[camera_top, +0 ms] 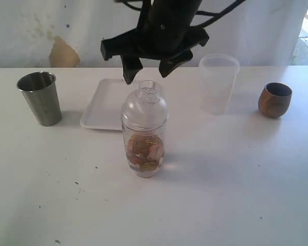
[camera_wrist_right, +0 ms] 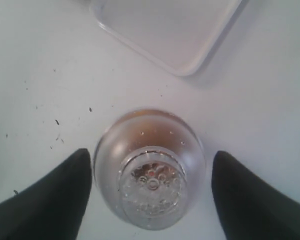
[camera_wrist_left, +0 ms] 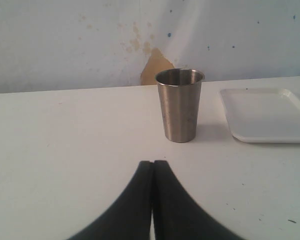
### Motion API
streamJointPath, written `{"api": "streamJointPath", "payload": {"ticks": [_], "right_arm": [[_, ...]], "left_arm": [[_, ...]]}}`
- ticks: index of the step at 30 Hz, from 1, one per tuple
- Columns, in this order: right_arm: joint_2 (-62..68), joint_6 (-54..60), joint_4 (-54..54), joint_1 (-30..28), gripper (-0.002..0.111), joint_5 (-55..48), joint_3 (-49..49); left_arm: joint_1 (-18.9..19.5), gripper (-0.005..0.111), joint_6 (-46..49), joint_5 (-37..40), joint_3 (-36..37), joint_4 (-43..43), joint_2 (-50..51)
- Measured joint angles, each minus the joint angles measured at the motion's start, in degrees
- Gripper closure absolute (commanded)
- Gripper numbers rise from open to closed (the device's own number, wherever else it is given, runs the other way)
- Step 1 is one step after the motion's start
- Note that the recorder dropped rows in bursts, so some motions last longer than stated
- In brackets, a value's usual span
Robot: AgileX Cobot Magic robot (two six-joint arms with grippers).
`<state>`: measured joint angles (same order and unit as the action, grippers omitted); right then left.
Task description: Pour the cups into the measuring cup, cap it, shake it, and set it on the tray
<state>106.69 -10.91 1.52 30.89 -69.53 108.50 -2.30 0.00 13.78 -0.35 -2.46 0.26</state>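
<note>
The measuring cup (camera_top: 145,148) stands mid-table just in front of the tray (camera_top: 103,107), with a clear dome lid (camera_top: 145,105) on top and brownish pieces in its lower part. My right gripper (camera_top: 149,73) hangs right above it, open. In the right wrist view its fingers flank the lid (camera_wrist_right: 152,187) of the measuring cup (camera_wrist_right: 140,130) with a gap on each side and hold nothing. The steel cup (camera_top: 40,97) stands upright at the far left, the wooden cup (camera_top: 274,100) at the far right. My left gripper (camera_wrist_left: 152,163) is shut and empty, well above the table, short of the steel cup (camera_wrist_left: 179,105).
A frosted plastic container (camera_top: 218,84) stands behind and right of the measuring cup. In the wrist views the white tray shows beside the steel cup (camera_wrist_left: 262,112) and beyond the measuring cup (camera_wrist_right: 170,30). A wall closes the table's far edge.
</note>
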Motion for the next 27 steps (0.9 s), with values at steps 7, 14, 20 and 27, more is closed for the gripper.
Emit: {"api": "streamJointPath", "payload": {"ticks": [7,14,20,27], "right_arm": [[-3.0,0.1,0.1,0.0,0.108,0.8,1.7],[-2.0,2.4,1.1,0.3,0.108,-0.4,1.8],[0.5,2.5,0.7,1.5,0.108,-0.5,1.8],[2.0,2.5,0.5,1.7,0.108,-0.3,1.9]], "left_arm": [[0.0,0.107,0.0,0.0,0.0,0.0,0.0],[0.0,0.107,0.0,0.0,0.0,0.0,0.0],[0.0,0.107,0.0,0.0,0.0,0.0,0.0],[0.0,0.107,0.0,0.0,0.0,0.0,0.0]]}}
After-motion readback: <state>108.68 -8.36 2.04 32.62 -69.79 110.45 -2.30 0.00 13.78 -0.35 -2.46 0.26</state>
